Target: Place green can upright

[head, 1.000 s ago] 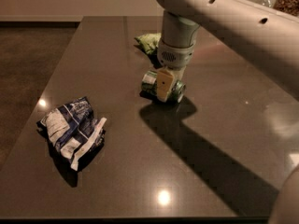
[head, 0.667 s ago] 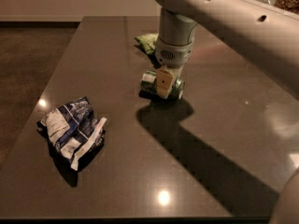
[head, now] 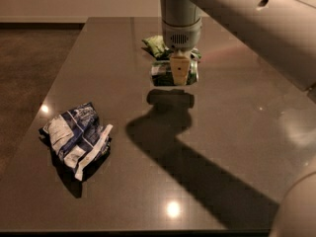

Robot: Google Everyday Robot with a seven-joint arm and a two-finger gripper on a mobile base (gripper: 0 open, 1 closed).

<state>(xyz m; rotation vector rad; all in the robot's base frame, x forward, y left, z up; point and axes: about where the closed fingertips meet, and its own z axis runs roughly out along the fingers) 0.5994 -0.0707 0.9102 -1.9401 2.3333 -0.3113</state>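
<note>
The green can (head: 161,74) lies on its side in my gripper (head: 178,74), held a little above the dark table (head: 237,132) near its far middle. One tan finger (head: 179,67) crosses the can's front and the can sticks out to both sides of it. The can's shadow (head: 170,98) sits apart on the table just below it. The arm comes down from the upper right and hides part of the green snack bag.
A wrinkly green snack bag (head: 156,45) lies just behind the can. A crumpled blue-and-white bag (head: 76,137) lies at the front left. The table's left edge borders a brown floor (head: 24,68). The arm's broad shadow runs to the front right.
The can, which rested on the table with the gripper around it, now hangs above the table in the gripper. The bags have not moved.
</note>
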